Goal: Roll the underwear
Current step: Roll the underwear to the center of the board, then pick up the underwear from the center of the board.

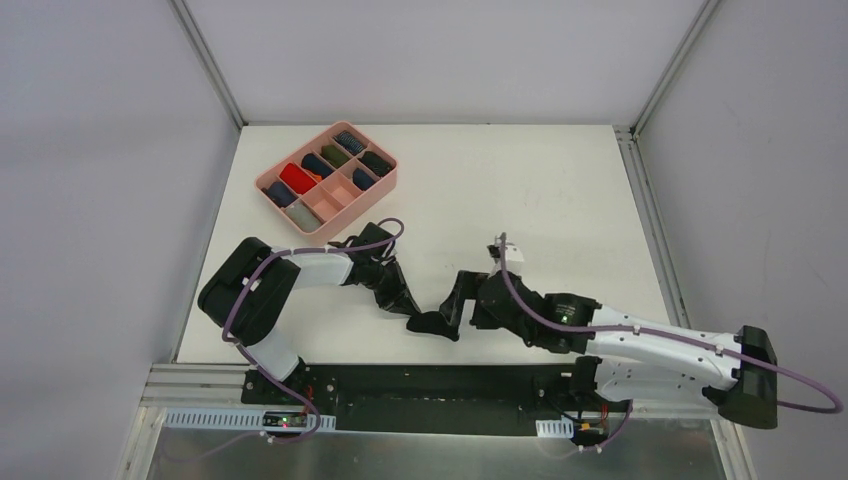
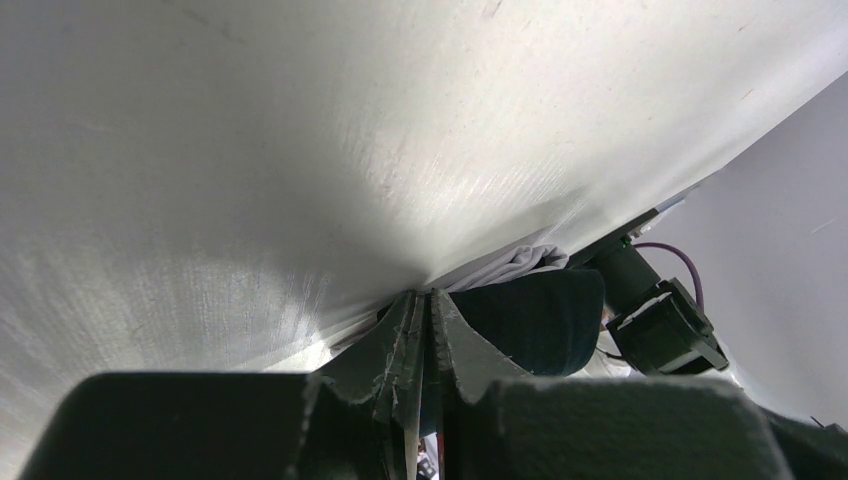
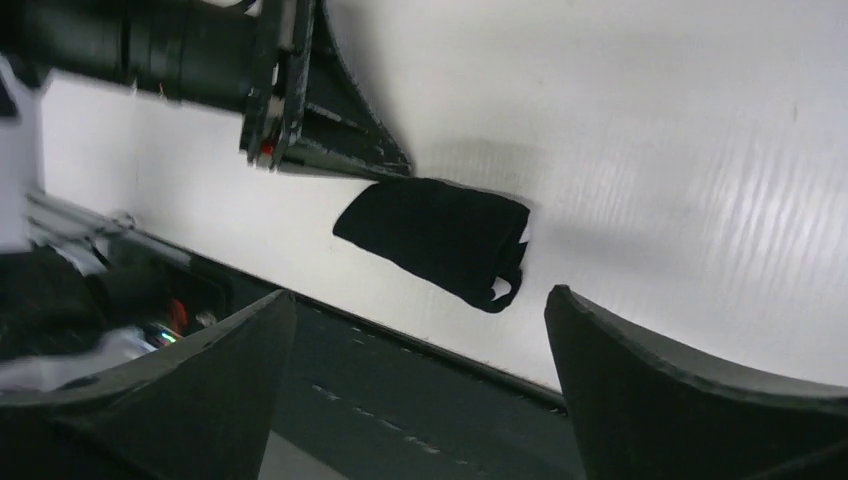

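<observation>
The left gripper (image 2: 422, 330) is pressing its fingers tight together, tips down on the white table (image 2: 300, 150) right at the edge of the black underwear (image 3: 435, 238); I cannot tell whether any cloth is caught between them. The right gripper (image 3: 420, 293) is hanging with fingers spread wide, clear of the cloth. The underwear is lying folded in a compact packet near the table's front edge, between both grippers, well apart from the pink tray (image 1: 357, 207).

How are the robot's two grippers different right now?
The left gripper is shut; the right gripper is spread wide open. The left gripper's tip is at the edge of the black underwear; the right gripper grips nothing, the underwear lying ahead of it. Both point toward the underwear.
</observation>
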Motion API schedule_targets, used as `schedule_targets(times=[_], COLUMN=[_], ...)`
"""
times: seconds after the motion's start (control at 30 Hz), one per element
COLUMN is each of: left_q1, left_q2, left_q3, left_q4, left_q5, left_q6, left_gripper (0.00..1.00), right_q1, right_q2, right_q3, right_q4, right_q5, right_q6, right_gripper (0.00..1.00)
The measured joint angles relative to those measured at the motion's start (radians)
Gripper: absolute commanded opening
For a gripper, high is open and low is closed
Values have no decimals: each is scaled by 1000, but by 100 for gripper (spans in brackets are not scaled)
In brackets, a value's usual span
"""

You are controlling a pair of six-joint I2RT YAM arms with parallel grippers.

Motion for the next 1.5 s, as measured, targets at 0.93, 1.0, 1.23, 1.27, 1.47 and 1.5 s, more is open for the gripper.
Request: schedule_targets(times=[0.93,1.0,1.23,1.27,1.47,1.5], left_q1=[0,0,0,0,0,0], left_q2=[0,0,0,0,0,0], left_q3=[0,0,0,0,0,0], left_q4=[0,0,0,0,0,0], left_q5=[0,1,2,2,2,2], left_q6=[7,7,11,11,15,16], left_gripper=[9,9,9,9,9,9], right_q1=[-127,-127,-128,-128,-139,-141], right_q2=[-22,2,65,74,127,141], right_q3=[-492,-492,-513,-517,-520,-520], right_q4=[504,529,608,618,681,696], right_q5=[-232,-235,-227,-225,-224,-225], right_q6=[1201,1201,1201,1201,1201,1201], right_gripper=[100,99,86,85,76,74])
